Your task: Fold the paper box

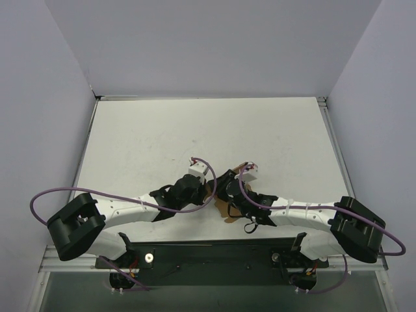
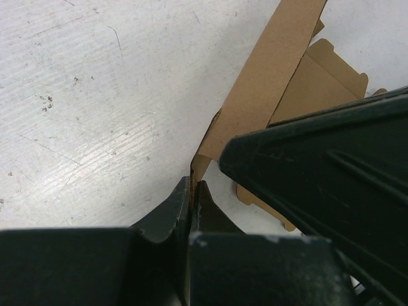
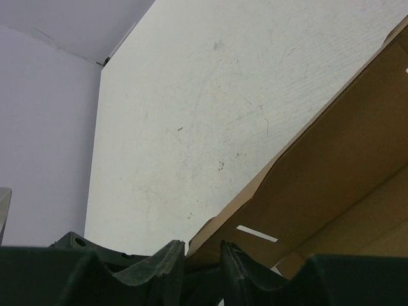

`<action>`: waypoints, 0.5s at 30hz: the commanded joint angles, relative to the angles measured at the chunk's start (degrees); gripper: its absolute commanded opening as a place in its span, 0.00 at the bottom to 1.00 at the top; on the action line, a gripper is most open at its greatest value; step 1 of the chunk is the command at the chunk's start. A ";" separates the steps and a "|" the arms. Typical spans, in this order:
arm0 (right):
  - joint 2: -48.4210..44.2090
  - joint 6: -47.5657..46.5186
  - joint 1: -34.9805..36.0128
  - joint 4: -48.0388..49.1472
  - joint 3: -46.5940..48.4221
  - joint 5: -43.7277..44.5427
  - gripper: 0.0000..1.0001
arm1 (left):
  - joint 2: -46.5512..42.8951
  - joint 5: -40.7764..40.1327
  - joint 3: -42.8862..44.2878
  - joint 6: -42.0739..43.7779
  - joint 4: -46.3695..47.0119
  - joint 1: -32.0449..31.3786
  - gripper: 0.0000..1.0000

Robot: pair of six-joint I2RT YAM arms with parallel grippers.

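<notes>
**Both grippers on the box, front-middle of the table**

The paper box [image 1: 225,209] isn't a box yet, just brown card with flaps sticking out. It sits on the white table [image 1: 162,143], near the front edge and right where the two arms meet.

The left gripper [image 2: 193,186] is clamped tight on the bottom corner of a long panel. Its fingers are pressed together with the card edge going in between them, and the panel slants up and away from there. A flap with a tabbed edge lies lower, just behind it.

The right gripper [image 3: 203,247] comes in from the other side. Its fingers are a bit apart with an edge of the card between them, close to a thin slot [image 3: 257,234]. Honestly can't tell if it's pinching the card or just sitting around it
</notes>
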 commanded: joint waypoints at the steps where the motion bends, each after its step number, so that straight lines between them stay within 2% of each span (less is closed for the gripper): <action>1: 0.63 -0.65 0.35 -0.70 2.21 0.76 0.25 | -2.03 -0.95 2.41 0.04 -0.20 -0.37 0.00; 7: 1.86 -3.98 0.35 -2.02 3.52 0.94 0.12 | -3.52 -0.95 2.50 1.80 -1.77 -0.37 0.00; 15: 0.98 -10.05 0.35 -6.33 4.49 3.75 0.03 | -5.63 1.59 3.29 6.45 -5.38 -0.37 0.00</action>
